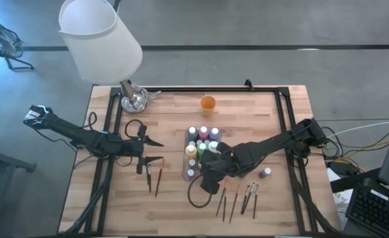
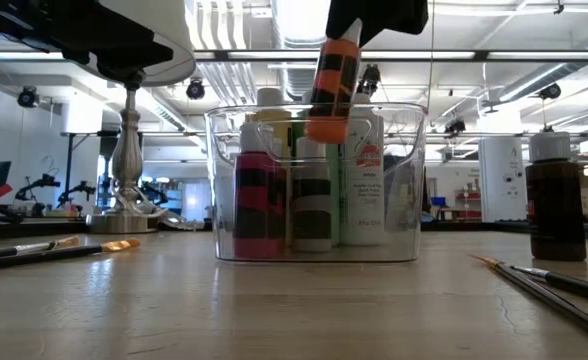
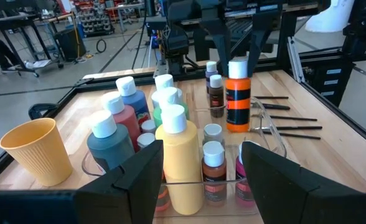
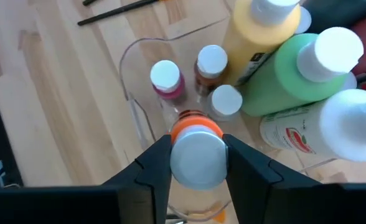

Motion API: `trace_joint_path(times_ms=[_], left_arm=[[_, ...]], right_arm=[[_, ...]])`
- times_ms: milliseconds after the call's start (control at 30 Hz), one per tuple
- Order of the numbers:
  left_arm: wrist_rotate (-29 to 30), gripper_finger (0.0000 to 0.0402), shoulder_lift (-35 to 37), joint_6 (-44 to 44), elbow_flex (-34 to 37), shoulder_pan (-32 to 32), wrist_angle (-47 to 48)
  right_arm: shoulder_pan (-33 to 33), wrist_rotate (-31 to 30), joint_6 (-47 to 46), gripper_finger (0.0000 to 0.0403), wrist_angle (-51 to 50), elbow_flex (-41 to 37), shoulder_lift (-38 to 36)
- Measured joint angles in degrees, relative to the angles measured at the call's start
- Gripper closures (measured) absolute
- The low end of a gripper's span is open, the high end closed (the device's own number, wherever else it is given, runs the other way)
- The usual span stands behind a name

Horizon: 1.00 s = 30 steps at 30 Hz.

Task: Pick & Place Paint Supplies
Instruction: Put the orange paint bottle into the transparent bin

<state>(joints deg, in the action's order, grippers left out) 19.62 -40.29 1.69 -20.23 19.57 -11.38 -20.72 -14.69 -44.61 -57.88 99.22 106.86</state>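
Hanging above the open end of the clear rectangular plastic tray [image 2: 314,255], the orange paint bottle with black label bands and a pale cap [image 2: 334,90] is clamped at its neck between the fingers of the right gripper [image 4: 197,163], at upper centre of the low view.

Below it, the tray already holds a crowd of bottles: a tall yellow bottle [image 3: 182,163], green bottles [image 4: 289,74], a teal one [image 3: 110,142], a red one [image 3: 122,118] and small brownish ones [image 3: 213,177]. The free slot beside them looks narrow, so a tilted or off-centre descent could catch the tray wall or knock a neighbour over; letting go too high could topple the bottle.

Farther left in the high view, the left gripper [image 1: 153,151] waits over bare table with its fingers apart.

Thin paintbrushes [image 1: 237,198] lie loose at lower centre, a dark bottle [image 1: 265,173] stands alone outside the tray, and the small orange cup [image 1: 208,103] sits beyond.

The tray floor under the held bottle is hidden by the gripper, but the bottle's base is clearly seen.
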Motion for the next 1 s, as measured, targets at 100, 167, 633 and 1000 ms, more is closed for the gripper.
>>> trace_joint_path(times_ms=[100, 167, 633, 1000], left_arm=[[0.01, 0.0180, 0.00, -0.02, 0.00, 0.00, 0.02], [0.00, 0.0179, 0.00, -0.02, 0.01, 0.00, 0.02], [-0.01, 0.0179, 0.02, -0.19, 0.02, 0.00, 0.85], [-0.01, 0.0179, 0.02, -0.22, 0.02, 0.00, 0.90]], right_arm=[[0.01, 0.01, -0.03, 0.0279, 2.27, -0.52, 0.56], [0.01, 0.09, 0.36, 0.0283, 2.87, -0.79, 1.06], [0.01, 0.39, 1.05, 0.0280, 4.10, -0.75, 7.59], [0.32, 0.54, 1.34, 0.0272, 5.21, -0.60, 12.37]])
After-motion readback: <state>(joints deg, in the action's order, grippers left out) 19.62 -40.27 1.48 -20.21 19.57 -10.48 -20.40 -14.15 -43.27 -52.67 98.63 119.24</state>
